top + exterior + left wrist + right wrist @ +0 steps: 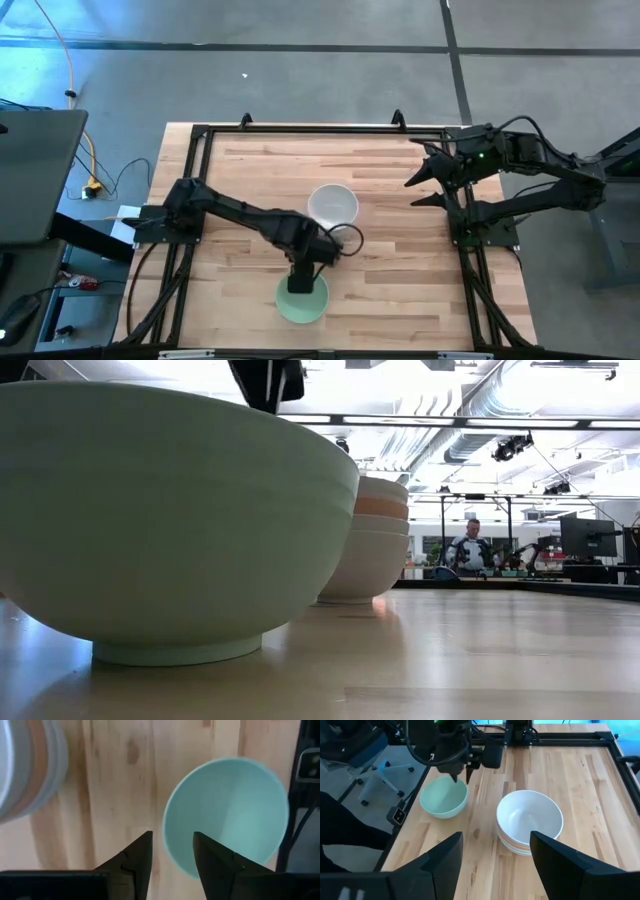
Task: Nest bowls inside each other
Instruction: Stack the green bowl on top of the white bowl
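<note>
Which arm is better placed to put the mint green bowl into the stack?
Probably the left: the left gripper hangs open over the mint green bowl's rim, while the right gripper waits far off.

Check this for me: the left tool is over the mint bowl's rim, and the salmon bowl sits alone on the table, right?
Not quite. The salmon bowl is not alone: it is nested in the stack of white bowls, as the low view shows. The left tool is over the mint bowl's rim.
</note>
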